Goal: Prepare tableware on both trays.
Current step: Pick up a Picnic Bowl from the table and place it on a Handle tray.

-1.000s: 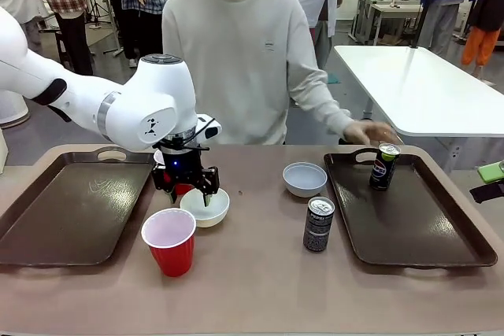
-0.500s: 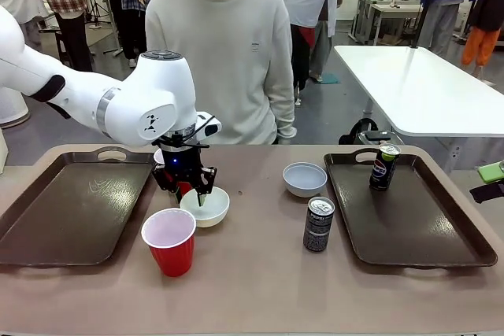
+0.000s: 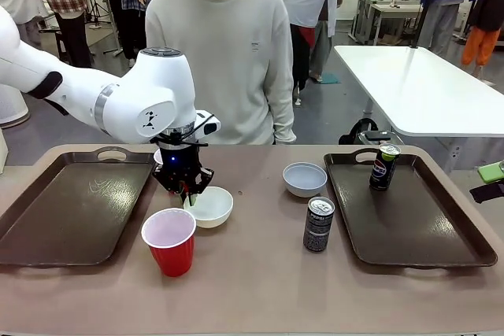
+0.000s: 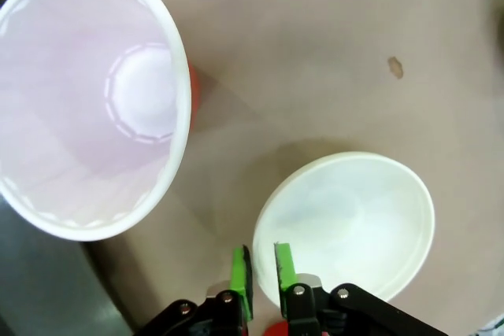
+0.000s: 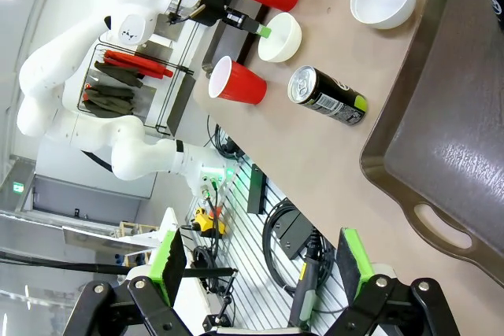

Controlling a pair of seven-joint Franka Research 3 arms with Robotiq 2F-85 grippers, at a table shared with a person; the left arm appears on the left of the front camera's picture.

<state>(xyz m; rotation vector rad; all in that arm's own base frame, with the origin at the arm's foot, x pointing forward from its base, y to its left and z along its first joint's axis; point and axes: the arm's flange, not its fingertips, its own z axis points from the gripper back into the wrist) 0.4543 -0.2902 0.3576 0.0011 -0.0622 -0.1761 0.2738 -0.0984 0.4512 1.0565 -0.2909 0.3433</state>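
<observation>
One bowl (image 3: 216, 208) has the left claw (image 3: 190, 197) closing on its rim.

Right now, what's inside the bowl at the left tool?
Nothing visible: the bowl is bare white inside. The left tool is closing on its rim, and one finger hides a sliver of the inner wall there.

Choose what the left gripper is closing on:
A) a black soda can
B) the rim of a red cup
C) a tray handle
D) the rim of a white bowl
D: the left gripper is closing on the rim of the white bowl, next to the red cup.
</observation>
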